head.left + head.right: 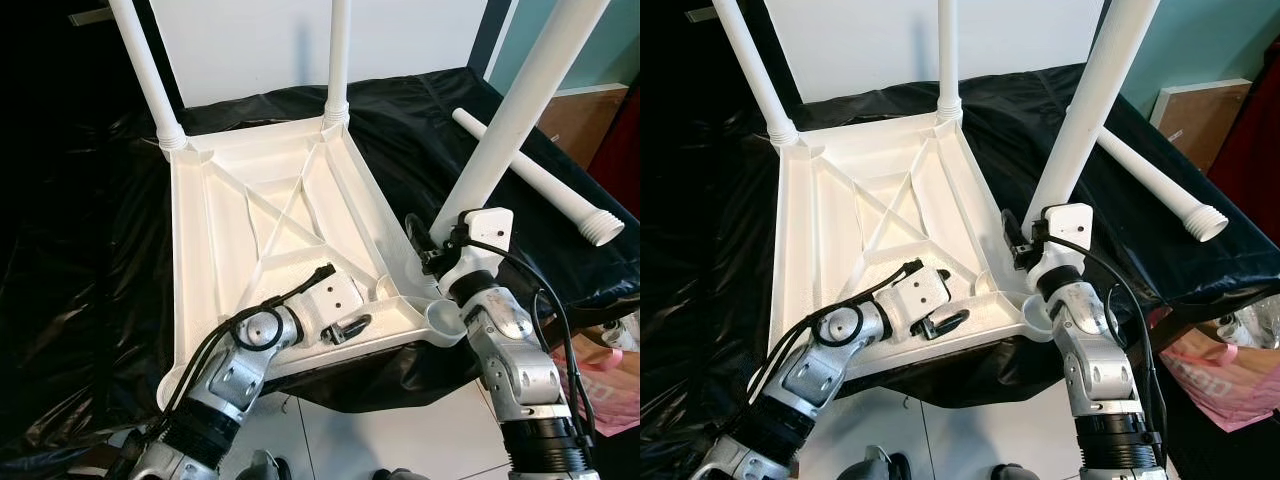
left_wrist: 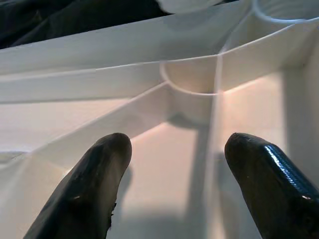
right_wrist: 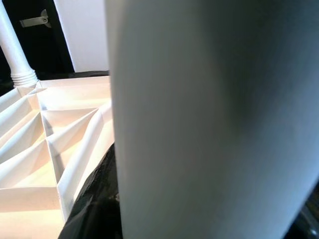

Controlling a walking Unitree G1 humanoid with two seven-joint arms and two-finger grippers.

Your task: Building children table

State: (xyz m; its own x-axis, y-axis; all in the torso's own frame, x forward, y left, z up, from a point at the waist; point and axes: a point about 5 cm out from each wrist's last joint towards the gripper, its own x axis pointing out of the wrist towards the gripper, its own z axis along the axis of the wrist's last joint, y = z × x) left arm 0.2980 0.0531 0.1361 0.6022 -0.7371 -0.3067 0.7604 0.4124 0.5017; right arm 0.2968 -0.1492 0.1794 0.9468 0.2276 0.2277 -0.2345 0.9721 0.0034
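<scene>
**Third leg held at near corner socket, table top upside down**

The white table top (image 1: 270,240) is laid upside down on a black sheet (image 1: 90,260), ribs facing up. Two legs are already seated upright in the far corners: one far-left leg (image 1: 150,80) and one far-right leg (image 1: 338,60). A third leg (image 1: 520,110) is gripped near its lower end by the right gripper (image 1: 432,248), tilted, with its end just beside the open near-right socket (image 1: 445,322). The fingers are seen pinching the leg; in the right wrist view the leg (image 3: 209,119) sits directly ahead of them, very close. A fourth leg (image 1: 540,180) is left lying loose on the sheet, beyond the right gripper, threaded end pointing toward the near right.

The left gripper (image 1: 345,328) is set down inside the table top near its front edge. In the left wrist view its fingers (image 2: 84,184) are spread apart, nothing pinched, with a rib junction and a round socket wall (image 2: 192,89) just ahead between them.

Risks, as judged: the held leg is tilted, so if it is pushed in at this angle it could jam or cross-thread. The near-right corner overhangs the sheet's edge, so downward force there could tip or slide the top, since the left gripper is only resting, not clamping. The loose leg could be rolled off if the sheet is dragged.
</scene>
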